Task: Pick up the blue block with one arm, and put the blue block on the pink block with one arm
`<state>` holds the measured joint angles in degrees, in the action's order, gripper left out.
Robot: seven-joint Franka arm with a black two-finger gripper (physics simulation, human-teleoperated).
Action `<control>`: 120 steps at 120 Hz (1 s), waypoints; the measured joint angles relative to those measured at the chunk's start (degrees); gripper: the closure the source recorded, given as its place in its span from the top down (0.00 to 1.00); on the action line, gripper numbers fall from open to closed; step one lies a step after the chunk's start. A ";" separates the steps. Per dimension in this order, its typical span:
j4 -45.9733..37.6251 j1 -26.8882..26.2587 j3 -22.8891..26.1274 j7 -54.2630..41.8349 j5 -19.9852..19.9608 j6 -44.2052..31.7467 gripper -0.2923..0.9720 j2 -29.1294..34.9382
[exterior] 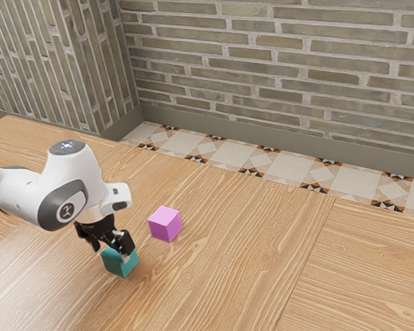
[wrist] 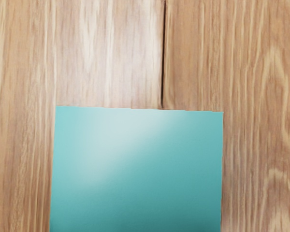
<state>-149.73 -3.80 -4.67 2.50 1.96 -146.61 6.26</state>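
On the table [exterior: 262, 269], gripper [exterior: 112, 246] over blue block [exterior: 117, 265], grip impossible to tell; pink block [exterior: 165, 223] near, apart.

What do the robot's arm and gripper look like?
The arm has a smooth, rounded white shell, a grey ring with a small mark at one joint and a pale speckled cap. The gripper is black and angular.

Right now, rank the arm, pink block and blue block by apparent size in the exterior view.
1. The arm, clearly largest.
2. The pink block and blue block: alike; the pincer hides part of the blue one, so unranked.
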 joint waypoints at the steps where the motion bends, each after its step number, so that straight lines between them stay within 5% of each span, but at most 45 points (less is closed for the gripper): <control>1: 0.06 0.01 0.00 -0.10 0.02 -0.05 0.77 -0.08; 90: 2.50 0.32 0.10 -5.04 -0.08 -5.21 0.77 -8.13; 120: 3.47 0.31 0.81 -4.33 0.15 -6.21 0.53 -7.87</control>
<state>-146.26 -3.49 -3.86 -1.83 2.11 -152.82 -1.61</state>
